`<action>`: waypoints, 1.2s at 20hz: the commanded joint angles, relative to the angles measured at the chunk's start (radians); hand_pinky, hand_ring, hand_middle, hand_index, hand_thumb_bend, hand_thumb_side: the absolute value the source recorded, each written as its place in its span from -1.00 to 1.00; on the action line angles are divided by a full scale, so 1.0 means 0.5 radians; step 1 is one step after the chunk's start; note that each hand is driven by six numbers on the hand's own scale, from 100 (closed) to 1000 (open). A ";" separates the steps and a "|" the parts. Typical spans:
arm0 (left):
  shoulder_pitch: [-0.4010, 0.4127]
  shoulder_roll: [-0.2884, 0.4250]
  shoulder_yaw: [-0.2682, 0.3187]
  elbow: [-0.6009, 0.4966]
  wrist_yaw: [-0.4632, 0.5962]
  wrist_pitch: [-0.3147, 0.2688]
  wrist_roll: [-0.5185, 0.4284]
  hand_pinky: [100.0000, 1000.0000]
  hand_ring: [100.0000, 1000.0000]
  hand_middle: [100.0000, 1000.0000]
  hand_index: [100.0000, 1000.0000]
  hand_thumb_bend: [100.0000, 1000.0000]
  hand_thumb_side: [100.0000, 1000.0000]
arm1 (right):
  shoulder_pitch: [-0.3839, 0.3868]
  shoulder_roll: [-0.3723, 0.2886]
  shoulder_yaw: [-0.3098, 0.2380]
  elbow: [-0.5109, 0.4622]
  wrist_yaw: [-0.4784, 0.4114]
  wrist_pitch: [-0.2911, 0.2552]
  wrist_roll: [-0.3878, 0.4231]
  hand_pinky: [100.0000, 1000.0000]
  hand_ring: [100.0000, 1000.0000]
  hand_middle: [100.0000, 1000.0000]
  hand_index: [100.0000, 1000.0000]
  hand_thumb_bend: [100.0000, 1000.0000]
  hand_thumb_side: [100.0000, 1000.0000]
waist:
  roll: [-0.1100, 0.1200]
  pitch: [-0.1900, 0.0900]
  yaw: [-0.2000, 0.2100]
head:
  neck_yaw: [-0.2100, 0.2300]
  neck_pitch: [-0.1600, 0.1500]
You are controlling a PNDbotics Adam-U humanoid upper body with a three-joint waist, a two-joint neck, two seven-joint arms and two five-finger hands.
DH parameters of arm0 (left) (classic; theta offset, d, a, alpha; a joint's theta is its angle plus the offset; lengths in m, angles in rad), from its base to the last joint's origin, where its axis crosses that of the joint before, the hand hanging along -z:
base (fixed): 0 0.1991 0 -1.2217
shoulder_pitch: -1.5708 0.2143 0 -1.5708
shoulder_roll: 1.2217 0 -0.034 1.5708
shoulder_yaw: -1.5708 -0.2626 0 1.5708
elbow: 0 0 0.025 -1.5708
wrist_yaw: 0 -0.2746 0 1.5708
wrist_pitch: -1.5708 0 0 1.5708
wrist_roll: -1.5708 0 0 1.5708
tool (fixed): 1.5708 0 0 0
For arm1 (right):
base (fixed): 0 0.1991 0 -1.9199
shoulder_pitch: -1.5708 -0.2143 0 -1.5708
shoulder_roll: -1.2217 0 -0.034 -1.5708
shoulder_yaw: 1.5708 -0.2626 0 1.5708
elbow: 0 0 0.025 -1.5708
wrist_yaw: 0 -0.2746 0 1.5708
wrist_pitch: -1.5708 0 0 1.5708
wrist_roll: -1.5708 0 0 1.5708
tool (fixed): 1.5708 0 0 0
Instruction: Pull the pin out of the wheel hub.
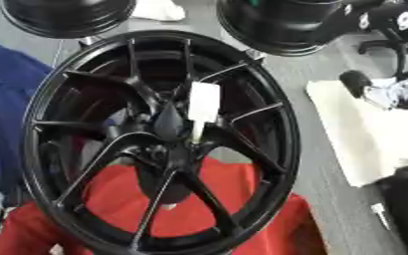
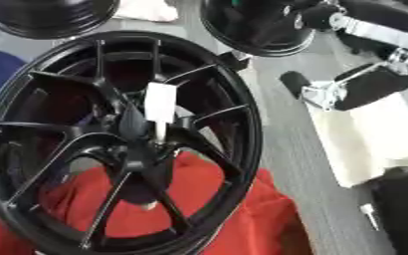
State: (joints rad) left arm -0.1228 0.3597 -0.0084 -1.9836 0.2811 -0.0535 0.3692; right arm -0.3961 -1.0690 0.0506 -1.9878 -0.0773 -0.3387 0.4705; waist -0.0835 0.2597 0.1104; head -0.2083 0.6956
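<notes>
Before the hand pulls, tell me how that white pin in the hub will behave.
The white pin has a flat broad head on a thin stem, so it probably pinches easily. It looks light. It stands in the wheel hub, so it likely slides straight out. The right hand is apart.

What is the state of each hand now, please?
Left hand: not in view in either eye view.
Right hand: in view at the upper right, away from the wheel hub; open or shut cannot be told.

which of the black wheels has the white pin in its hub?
The big spoked wheel in the foreground, resting over the red cloth: the white pin stands at its centre. The two wheels at the far edge show none.
</notes>
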 commanded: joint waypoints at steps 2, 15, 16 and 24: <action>0.018 0.035 0.018 -0.033 0.002 0.018 0.019 0.15 0.44 0.17 0.32 -1.00 0.50 | -0.147 0.068 0.065 -0.024 -0.069 0.161 0.129 0.68 0.63 0.52 0.64 -1.00 -0.45 | -0.003 -0.068 -0.023 | 0.032 0.035; 0.078 0.005 0.041 -0.033 -0.012 0.071 0.067 0.14 0.44 0.16 0.32 -1.00 0.53 | -0.381 0.344 0.251 -0.024 0.080 0.357 0.232 0.68 0.64 0.52 0.62 -1.00 -0.51 | -0.009 -0.083 -0.063 | 0.089 0.026; 0.084 0.000 0.045 -0.033 -0.013 0.077 0.073 0.14 0.44 0.16 0.32 -1.00 0.53 | -0.387 0.362 0.263 -0.024 0.095 0.337 0.238 0.68 0.64 0.52 0.62 -1.00 -0.52 | -0.009 -0.081 -0.064 | 0.095 0.017; 0.114 -0.024 0.056 -0.033 -0.025 0.108 0.097 0.14 0.44 0.16 0.31 -1.00 0.54 | -0.427 0.471 0.323 -0.024 0.171 0.371 0.298 0.69 0.64 0.53 0.63 -1.00 -0.45 | -0.008 -0.080 -0.077 | 0.147 0.005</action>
State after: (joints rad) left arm -0.0630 0.3408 0.0103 -1.9836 0.2713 -0.0036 0.4166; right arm -0.5936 -0.8194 0.2180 -1.9878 0.0007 -0.1529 0.6134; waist -0.0916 0.2355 0.0738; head -0.1388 0.7092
